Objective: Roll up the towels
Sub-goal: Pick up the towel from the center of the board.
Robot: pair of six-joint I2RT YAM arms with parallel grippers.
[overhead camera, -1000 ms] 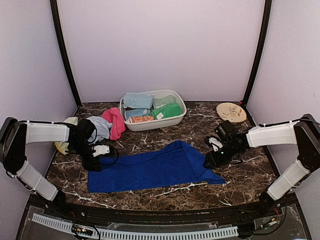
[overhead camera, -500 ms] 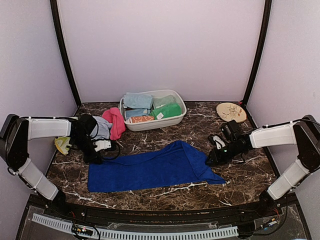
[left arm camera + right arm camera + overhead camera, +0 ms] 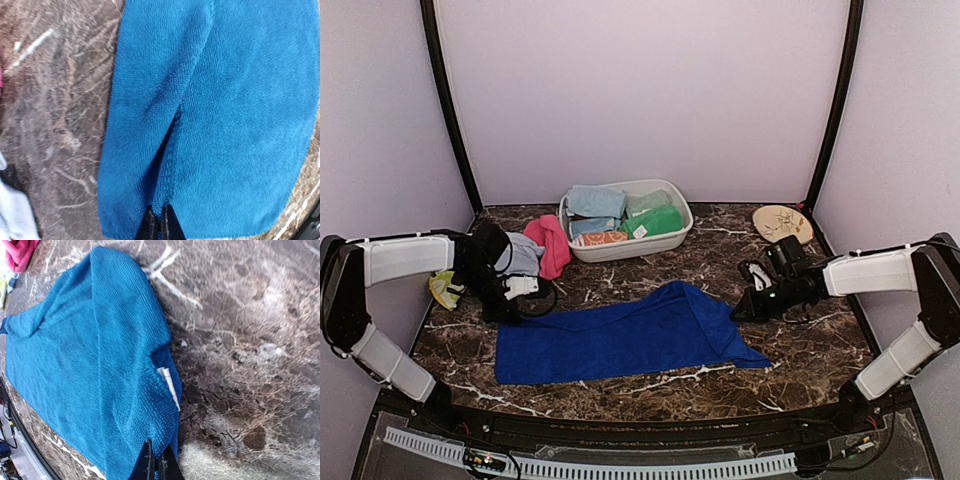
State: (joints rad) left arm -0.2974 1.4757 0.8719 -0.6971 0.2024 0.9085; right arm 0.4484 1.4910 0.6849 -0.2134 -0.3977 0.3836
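Note:
A long royal blue towel [image 3: 630, 335] lies spread flat across the middle of the marble table. My left gripper [image 3: 510, 312] is at its left end, and the left wrist view shows the fingertips [image 3: 160, 222] pinched shut on a raised fold of the blue towel [image 3: 240, 100]. My right gripper [image 3: 735, 313] is at the right end. Its tips [image 3: 156, 462] are shut on the edge of the towel [image 3: 90, 350], beside a white label [image 3: 169, 385].
A pink towel [image 3: 552, 245] and a pale blue one [image 3: 523, 255] are heaped at the back left, by a yellowish cloth [image 3: 445, 290]. The white tub [image 3: 620, 250] at the back holds several folded towels. A tan plate [image 3: 783, 223] sits at the back right.
Both grippers have gone from open to shut, each pinching an end of the royal blue towel. Both arms have shifted slightly towards the back.

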